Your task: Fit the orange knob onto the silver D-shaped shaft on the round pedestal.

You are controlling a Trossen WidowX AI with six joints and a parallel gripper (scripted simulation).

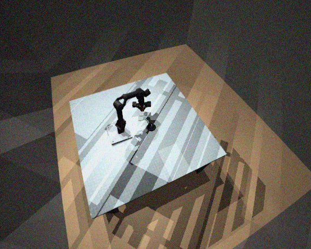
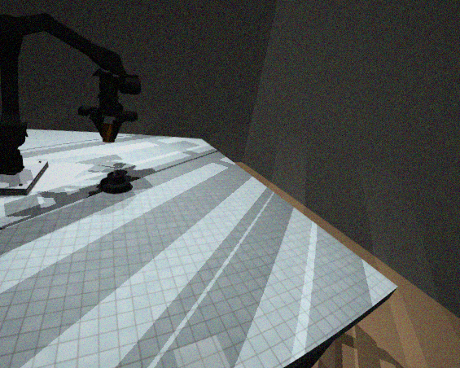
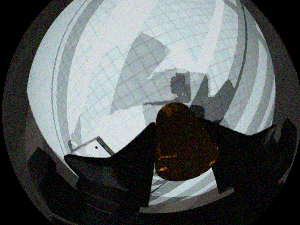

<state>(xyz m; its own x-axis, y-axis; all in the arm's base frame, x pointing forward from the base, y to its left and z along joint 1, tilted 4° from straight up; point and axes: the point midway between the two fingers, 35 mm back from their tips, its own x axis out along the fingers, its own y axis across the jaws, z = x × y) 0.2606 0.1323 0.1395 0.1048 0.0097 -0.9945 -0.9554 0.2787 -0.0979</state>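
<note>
The orange knob (image 1: pixel 142 108) (image 2: pixel 107 132) (image 3: pixel 185 146) is held between the fingers of my gripper (image 1: pixel 142 110) (image 2: pixel 108 139) (image 3: pixel 176 124), which points down and is shut on it. The knob looks dark and shaded, and its hole is not visible. The round black pedestal (image 1: pixel 151 127) (image 2: pixel 116 186) stands on the table in shadow. The knob is in the air, clear of the pedestal, above and behind it in the exterior view. The shaft's silver colour and flat side cannot be made out. I cannot tell the pedestal clearly from shadows in the wrist view.
The arm's light base plate (image 1: pixel 119 139) (image 2: pixel 37 175) lies left of the pedestal; its corner shows in the wrist view (image 3: pixel 95 146). The light gridded table (image 1: pixel 165 162) (image 2: pixel 180 260) carries hard-edged shadows. Its edge (image 2: pixel 363 315) is at the right, above a wooden floor (image 1: pixel 276 171).
</note>
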